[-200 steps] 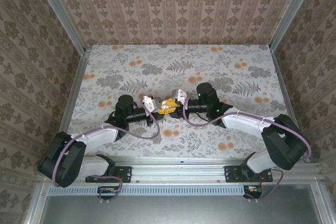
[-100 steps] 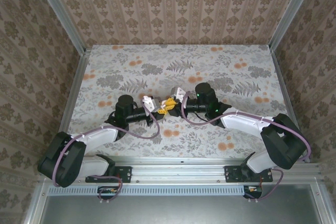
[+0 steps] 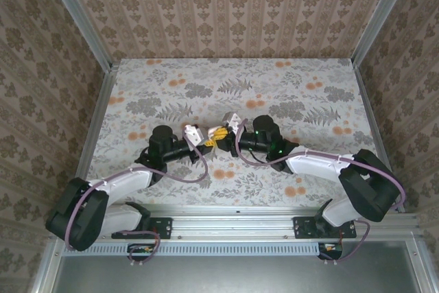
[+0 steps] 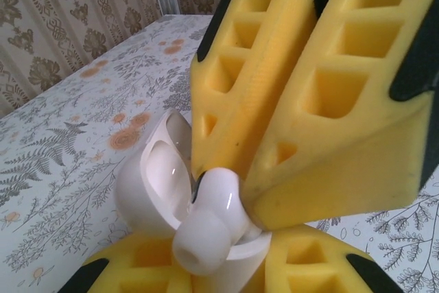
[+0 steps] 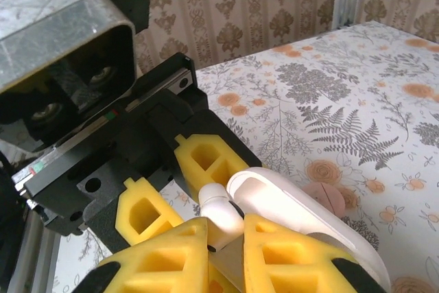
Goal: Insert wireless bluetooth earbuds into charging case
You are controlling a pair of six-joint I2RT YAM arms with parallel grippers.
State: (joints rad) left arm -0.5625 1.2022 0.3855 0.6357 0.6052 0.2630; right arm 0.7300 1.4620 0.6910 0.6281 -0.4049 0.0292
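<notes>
- the left arm (image 3: 130, 180) reaches to the middle of the counter (image 3: 171, 87). its jaws are clamped on the charging case (image 4: 147, 186), a yellow finger (image 4: 123, 255) on each side of the base, holding it off the patterned surface as far as the wrist views show.
- the case stands open, its lid (image 5: 302, 221) swung back and the hollow facing the other arm — a steady target, provided the grip does not slip on the glossy shell.
- an earbud (image 4: 206, 235) sits at the mouth of the case, rounded end outward and part-way over the rim. whether it is down in its socket cannot be told.
- the right arm (image 3: 315, 162) comes in from the opposite side with its jaws closed on that earbud — the foam fingertips (image 4: 230, 152) meet just above it and pinch its upper end.
- the step in hand looks like seating an earbud in the case, one arm presenting and the other pushing in.
- the next move probably calls for a short press along the socket's line. the right jaws would then part and back away straight, so the earbud is not dragged out.
- whether the second earbud is already inside cannot be told. if it is not, fetching it comes after this one.
</notes>
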